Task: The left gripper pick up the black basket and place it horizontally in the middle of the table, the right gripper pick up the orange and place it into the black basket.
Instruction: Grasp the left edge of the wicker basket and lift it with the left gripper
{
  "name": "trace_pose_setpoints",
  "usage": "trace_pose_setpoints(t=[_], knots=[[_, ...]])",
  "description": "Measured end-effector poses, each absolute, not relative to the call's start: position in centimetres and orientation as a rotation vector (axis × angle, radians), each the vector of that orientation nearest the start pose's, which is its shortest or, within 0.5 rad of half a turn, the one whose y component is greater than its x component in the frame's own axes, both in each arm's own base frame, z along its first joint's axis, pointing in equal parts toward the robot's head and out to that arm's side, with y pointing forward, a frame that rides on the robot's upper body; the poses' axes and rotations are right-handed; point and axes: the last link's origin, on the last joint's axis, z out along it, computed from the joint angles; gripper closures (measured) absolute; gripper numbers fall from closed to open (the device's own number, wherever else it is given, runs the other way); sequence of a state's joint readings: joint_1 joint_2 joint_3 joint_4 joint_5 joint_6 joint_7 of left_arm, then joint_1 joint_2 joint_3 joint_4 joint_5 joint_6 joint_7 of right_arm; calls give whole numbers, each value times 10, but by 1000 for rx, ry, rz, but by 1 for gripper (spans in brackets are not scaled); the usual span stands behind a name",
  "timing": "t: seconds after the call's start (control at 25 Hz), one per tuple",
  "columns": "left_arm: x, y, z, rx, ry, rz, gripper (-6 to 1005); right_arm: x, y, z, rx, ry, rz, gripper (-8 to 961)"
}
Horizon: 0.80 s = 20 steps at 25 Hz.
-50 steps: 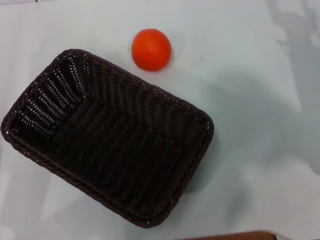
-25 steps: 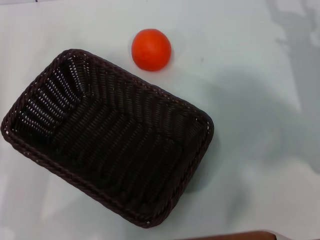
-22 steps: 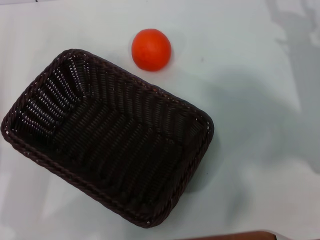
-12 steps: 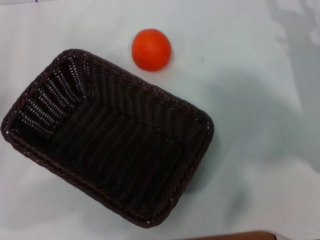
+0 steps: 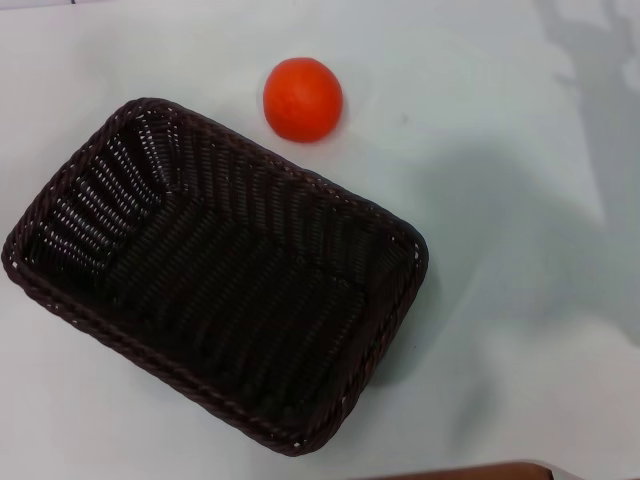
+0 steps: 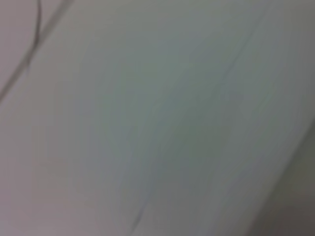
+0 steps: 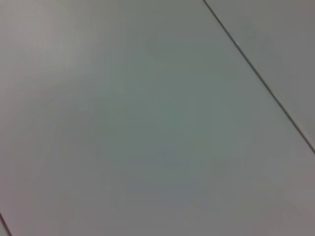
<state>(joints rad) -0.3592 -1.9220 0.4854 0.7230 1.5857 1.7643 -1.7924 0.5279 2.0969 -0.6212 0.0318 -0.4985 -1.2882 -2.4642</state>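
Note:
The black basket [image 5: 215, 275] lies empty on the white table [image 5: 500, 330], left of centre in the head view, turned at a slant with one corner toward the near edge. The orange [image 5: 302, 99] sits on the table just beyond the basket's far rim, apart from it. Neither gripper shows in any view. Both wrist views show only a plain pale surface.
A brown strip [image 5: 470, 471] runs along the bottom edge of the head view. Soft arm shadows fall on the table at the upper right [image 5: 590, 80]. Bare table lies to the right of the basket.

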Motion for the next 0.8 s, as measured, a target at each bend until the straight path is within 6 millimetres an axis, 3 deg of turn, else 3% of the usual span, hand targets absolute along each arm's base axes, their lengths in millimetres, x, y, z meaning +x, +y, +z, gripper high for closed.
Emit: trace_pose_setpoints(t=[0.2, 0.4, 0.8], knots=[[-284, 321, 141, -2421, -1088, -856, 221, 347, 338, 30, -955, -1213, -1463, 68], [-270, 337, 125, -2479, -1145, -478, 220, 347, 340, 29, -972, -1207, -1451, 68], [-244, 352, 100, -2507, -1081, -14, 220, 349, 338, 28, -985, -1198, -1445, 68]])
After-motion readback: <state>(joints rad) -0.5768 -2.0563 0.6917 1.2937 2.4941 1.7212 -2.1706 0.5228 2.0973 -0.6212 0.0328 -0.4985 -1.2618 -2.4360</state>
